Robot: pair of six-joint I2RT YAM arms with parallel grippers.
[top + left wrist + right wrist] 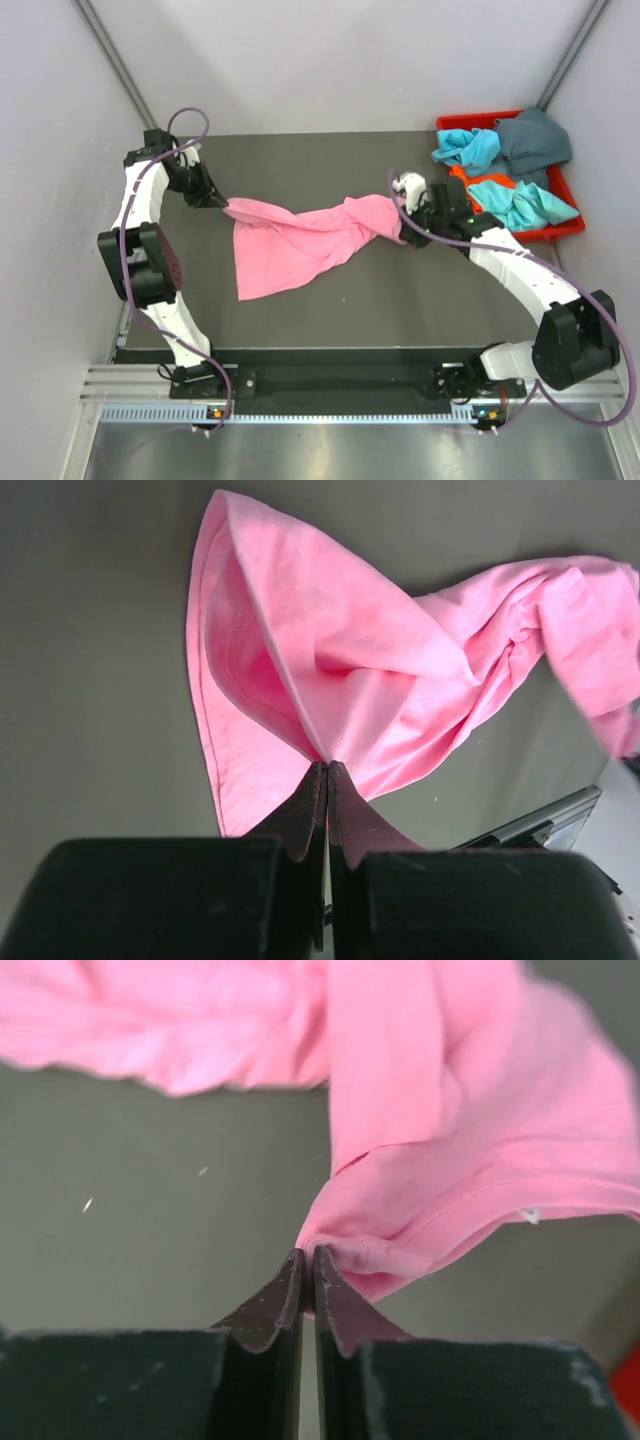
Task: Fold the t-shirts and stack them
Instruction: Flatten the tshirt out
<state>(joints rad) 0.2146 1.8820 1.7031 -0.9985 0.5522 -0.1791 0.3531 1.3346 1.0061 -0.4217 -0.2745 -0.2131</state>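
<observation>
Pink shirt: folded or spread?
Neither. The pink t-shirt is bunched and twisted, stretched between the left gripper and right gripper, jaws shut on opposite ends.

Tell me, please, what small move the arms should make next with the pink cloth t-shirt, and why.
Probably draw the two grippers slightly apart. The left gripper and right gripper are each shut on an edge of the bright pink cloth t-shirt, which is twisted and bunched between them, most of all near the right one.

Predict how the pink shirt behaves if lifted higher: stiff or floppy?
Probably floppy: the pink shirt drapes and bunches between the left gripper and right gripper. Likely light, since small fingertip pinches hold it. Its loose edge would probably trail.
</observation>
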